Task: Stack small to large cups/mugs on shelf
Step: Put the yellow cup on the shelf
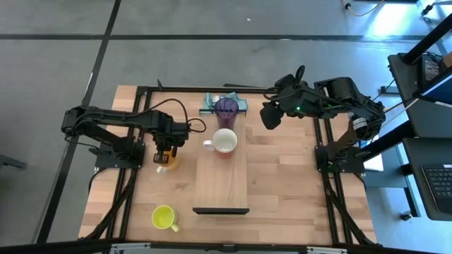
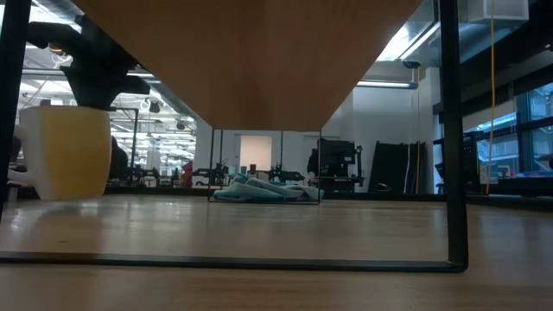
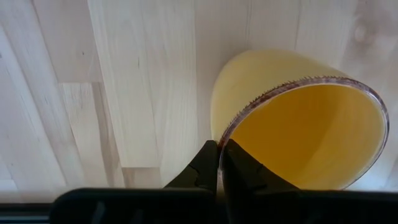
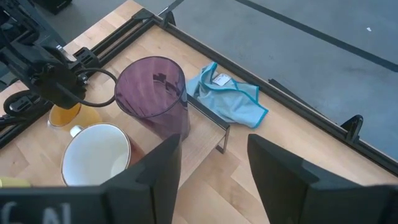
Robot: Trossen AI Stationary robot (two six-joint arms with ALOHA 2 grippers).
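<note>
The orange mug is held just above the table left of the shelf, a pale plank with a dark strip at its near end. My left gripper points down and is shut on this mug. On the shelf's far part stand the purple tumbler and, nearer, the red mug with a white inside. The yellow-green mug sits on the table near the front left. My right gripper hangs open, raised above the table to the right of the tumbler, touching nothing. My left gripper pinches the orange mug's rim between its two fingers, one inside the mug and one outside its wall. The fingers come from above, pointing down. In the low view the mug is upright with its base a little above the tabletop.
A teal cloth lies at the table's far edge behind the tumbler. The shelf is raised on a thin dark frame. Bare shelf top lies between the red mug and the dark strip; bare table lies right of the shelf.
</note>
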